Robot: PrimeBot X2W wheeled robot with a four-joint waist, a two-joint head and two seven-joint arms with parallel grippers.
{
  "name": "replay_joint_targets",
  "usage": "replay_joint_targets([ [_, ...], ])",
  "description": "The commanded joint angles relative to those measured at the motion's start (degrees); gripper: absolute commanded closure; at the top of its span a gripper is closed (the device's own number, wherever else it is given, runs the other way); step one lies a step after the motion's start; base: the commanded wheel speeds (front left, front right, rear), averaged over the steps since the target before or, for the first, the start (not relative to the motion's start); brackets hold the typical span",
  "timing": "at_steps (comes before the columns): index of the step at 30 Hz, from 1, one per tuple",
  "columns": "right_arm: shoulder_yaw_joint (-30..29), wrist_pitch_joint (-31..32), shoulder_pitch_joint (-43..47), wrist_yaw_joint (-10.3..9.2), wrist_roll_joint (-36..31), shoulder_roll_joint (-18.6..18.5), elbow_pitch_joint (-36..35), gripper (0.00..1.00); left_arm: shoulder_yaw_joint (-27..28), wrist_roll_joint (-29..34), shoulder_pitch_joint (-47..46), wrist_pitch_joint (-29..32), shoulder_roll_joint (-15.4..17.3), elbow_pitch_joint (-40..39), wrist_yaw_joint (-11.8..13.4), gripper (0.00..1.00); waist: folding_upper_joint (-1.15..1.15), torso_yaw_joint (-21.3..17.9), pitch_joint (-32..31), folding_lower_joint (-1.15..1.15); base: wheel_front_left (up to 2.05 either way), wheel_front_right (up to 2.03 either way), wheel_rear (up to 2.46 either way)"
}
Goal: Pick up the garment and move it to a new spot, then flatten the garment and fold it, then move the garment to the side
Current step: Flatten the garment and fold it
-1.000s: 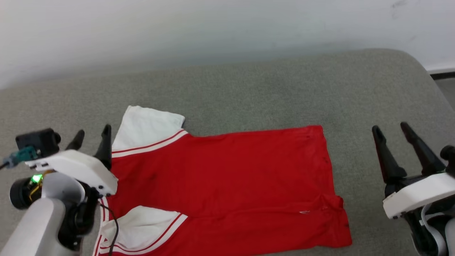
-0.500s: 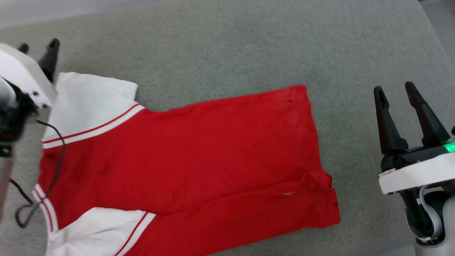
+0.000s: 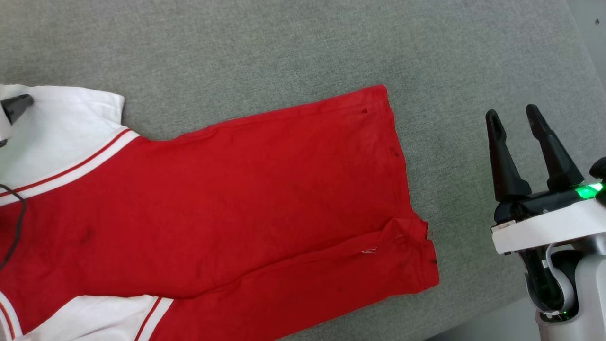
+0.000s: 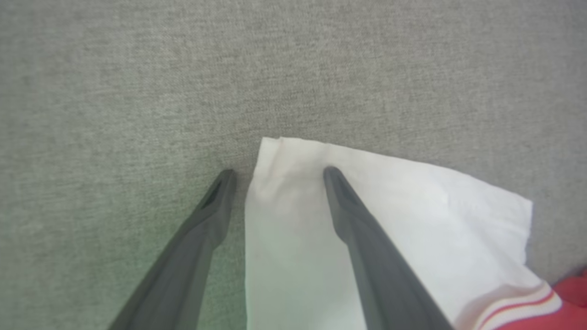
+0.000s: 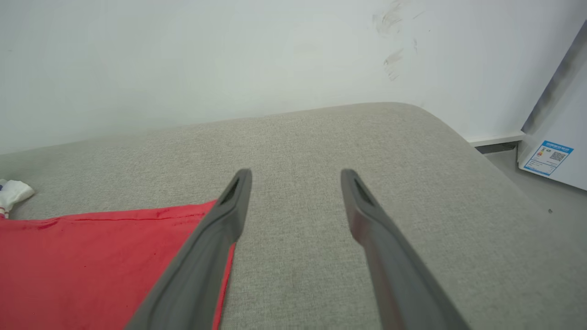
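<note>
The grey cushion (image 3: 284,47) fills most of what I see. The jersey (image 3: 227,189) lies spread on it, plain red side up. The right gripper (image 3: 512,111) hovers beside the hem, jaws apart and empty. The left gripper (image 4: 279,171), also released, straddles the edge of the white sleeve (image 4: 412,206).

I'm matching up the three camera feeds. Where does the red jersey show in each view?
Head view: the garment lies flat across the left and centre, hem to the right.
Left wrist view: lower right, mostly its white sleeve, with red at the bottom right corner.
Right wrist view: lower left, its red body.
Shared landmark: the grey cushion under it.
</note>
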Motion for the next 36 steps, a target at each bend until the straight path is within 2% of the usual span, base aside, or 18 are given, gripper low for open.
replay_joint_targets([
  [1,0.20,-0.30,-0.81,-0.02,0.68,0.26,0.36,0.00,-0.83,-1.02,2.79,2.15,-0.84,1.29,0.70,0.00,0.00,-0.47,0.80,-0.01,0.00,0.00,0.00],
  [2,0.23,-0.28,-0.78,-0.02,0.80,0.21,0.51,0.00,-1.15,-1.55,3.75,3.39,-1.14,1.49,0.93,0.03,0.00,-0.49,0.96,-0.01,0.00,0.00,0.00],
  [3,0.35,-0.18,-0.79,-0.02,1.06,0.24,0.70,0.00,-1.40,-2.13,4.70,4.25,-1.76,1.72,1.35,0.41,0.00,-0.50,1.10,-0.01,0.00,0.00,0.00],
  [4,0.40,-0.05,-0.85,-0.02,1.08,0.23,0.91,0.00,-1.64,-2.55,5.50,4.72,-2.41,1.91,1.60,0.64,0.00,-0.49,1.18,-0.01,0.00,0.00,0.00],
  [5,0.48,-0.03,-0.98,-0.02,1.41,0.22,1.02,0.00,-1.89,-2.87,6.02,4.97,-3.02,1.89,1.78,1.00,0.00,-0.45,1.25,-0.01,0.00,0.00,0.00],
  [10,0.88,0.69,-1.59,-0.02,2.56,-0.80,1.71,0.00,-1.55,-3.78,7.07,3.65,-4.74,1.81,2.81,1.00,0.00,-0.32,0.68,-0.01,0.00,0.00,0.00],
  [16,0.70,4.22,-2.46,-0.02,5.96,-2.29,4.01,0.00,-0.56,-3.06,5.71,-0.01,-4.86,1.37,2.19,1.00,0.00,0.99,-1.66,-0.01,0.00,0.00,0.00],
  [23,0.57,13.27,-6.34,-0.02,10.64,-5.24,13.29,0.00,0.14,-2.30,2.41,-6.14,-7.05,-0.61,0.04,1.00,0.00,5.26,-4.92,-0.01,0.00,0.00,0.00],
  [24,0.57,13.27,-6.34,-0.02,10.64,-5.24,13.29,0.00,0.14,-2.30,2.41,-6.14,-7.05,-0.61,0.04,1.00,0.00,5.26,-4.92,-0.01,0.00,0.00,0.00],
  [31,2.07,24.04,-13.07,-0.02,14.18,-7.99,22.45,0.00,-1.70,-1.51,0.21,-9.53,-10.63,-3.48,-2.34,1.00,0.00,10.65,-5.77,-0.01,0.00,0.00,0.00],
  [36,3.79,30.73,-18.45,-0.02,14.81,-9.72,27.26,0.00,-3.53,-0.39,-1.17,-10.46,-12.55,-5.55,-2.99,1.00,0.00,13.95,-5.09,-0.01,0.00,0.00,0.00],
])
